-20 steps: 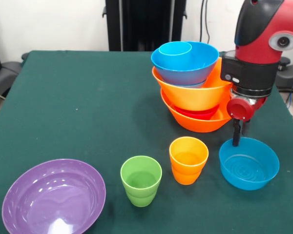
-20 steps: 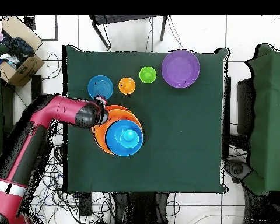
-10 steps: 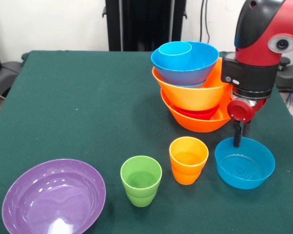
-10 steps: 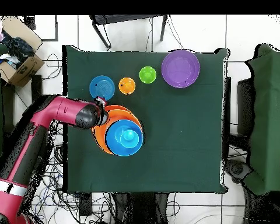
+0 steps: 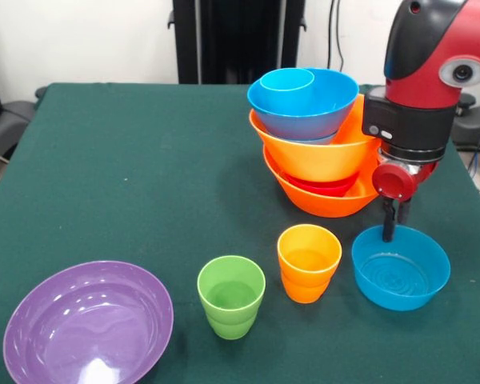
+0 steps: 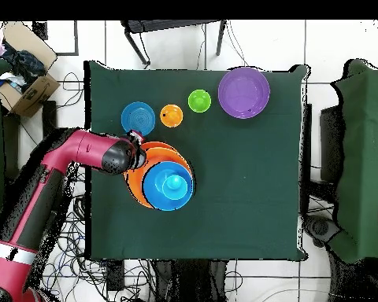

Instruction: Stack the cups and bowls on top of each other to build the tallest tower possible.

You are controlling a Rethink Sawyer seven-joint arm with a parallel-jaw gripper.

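Note:
The tower (image 5: 316, 152) leans at the back right: a large orange bowl (image 5: 320, 202) as base, a red bowl (image 5: 326, 186), a second orange bowl, a large blue bowl (image 5: 304, 108) and a blue cup (image 5: 286, 80) on top. My gripper (image 5: 394, 220) hangs just right of it, its fingers astride the far rim of a smaller blue bowl (image 5: 401, 268) and shut on that rim. An orange cup (image 5: 308, 262), a green cup (image 5: 231, 296) and a wide purple bowl (image 5: 88, 324) stand along the front. The overhead view shows the gripper (image 6: 134, 140) between the blue bowl (image 6: 137, 117) and the tower (image 6: 167, 174).
The green table (image 5: 128, 176) has open cloth on its left half. In the overhead view a cardboard box (image 6: 25, 86) sits on the floor off the table's corner, and cables lie around the arm's base.
The smaller blue bowl slid a little left towards the orange cup between one second and half a second ago. It has not moved since, and the gripper has hardly shifted.

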